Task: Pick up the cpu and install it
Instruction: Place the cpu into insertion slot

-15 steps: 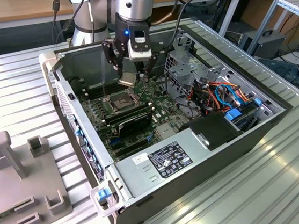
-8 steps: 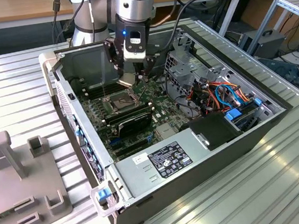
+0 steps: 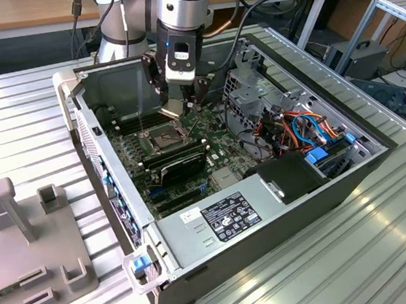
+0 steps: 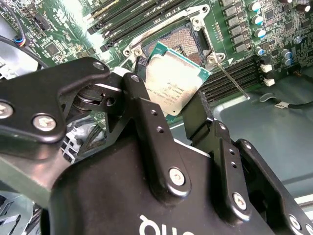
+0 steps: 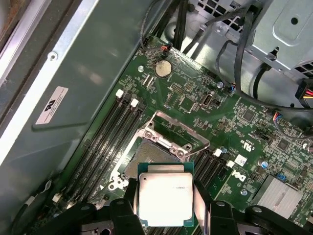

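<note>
The cpu is a small square chip with a dull silver top, and my gripper is shut on it, one black finger on each side edge. It hangs just above the open socket on the green motherboard inside the open computer case. In both wrist views the cpu sits between the fingers, partly over the edge of the socket, whose metal frame is open. The chip is not touching the socket.
Memory slots flank the socket. A thin socket lever sticks out beside it. A black cooler, the grey power-supply box and a drive cage with cables crowd the case. A grey fixture block stands at the exterior view's left.
</note>
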Available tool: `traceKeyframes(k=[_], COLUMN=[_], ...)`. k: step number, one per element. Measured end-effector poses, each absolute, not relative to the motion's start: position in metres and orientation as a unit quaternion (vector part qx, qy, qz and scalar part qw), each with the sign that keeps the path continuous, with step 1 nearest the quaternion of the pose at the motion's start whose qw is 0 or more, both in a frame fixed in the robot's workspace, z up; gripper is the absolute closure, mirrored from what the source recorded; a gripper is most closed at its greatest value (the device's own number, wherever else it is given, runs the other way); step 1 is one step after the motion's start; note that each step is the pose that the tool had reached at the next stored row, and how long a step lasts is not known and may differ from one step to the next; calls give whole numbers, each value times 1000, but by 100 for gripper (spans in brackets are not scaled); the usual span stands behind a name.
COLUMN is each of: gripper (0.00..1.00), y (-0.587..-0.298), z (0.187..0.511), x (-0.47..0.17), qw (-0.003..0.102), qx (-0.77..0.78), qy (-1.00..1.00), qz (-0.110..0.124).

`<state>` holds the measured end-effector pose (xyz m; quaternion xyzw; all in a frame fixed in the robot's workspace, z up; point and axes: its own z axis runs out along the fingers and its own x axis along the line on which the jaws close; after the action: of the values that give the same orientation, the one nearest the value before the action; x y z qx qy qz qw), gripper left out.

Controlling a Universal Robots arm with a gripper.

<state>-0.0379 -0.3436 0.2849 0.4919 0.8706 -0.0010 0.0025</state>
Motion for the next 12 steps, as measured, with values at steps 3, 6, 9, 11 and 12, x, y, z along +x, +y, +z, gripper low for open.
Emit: traceKeyframes(k=[3,6,9,11,12], gripper=[46,46,46,46,46], y=[-344,-344,-344,-344,-344], z=[284,284,283,283,283], x=[-38,-38,-38,-38,-38], qw=[2,2,2,2,2], qx=[513,542,574,576,576], qy=[858,840,819,818,818], qz=[-1,-1,-1,-1,-1])
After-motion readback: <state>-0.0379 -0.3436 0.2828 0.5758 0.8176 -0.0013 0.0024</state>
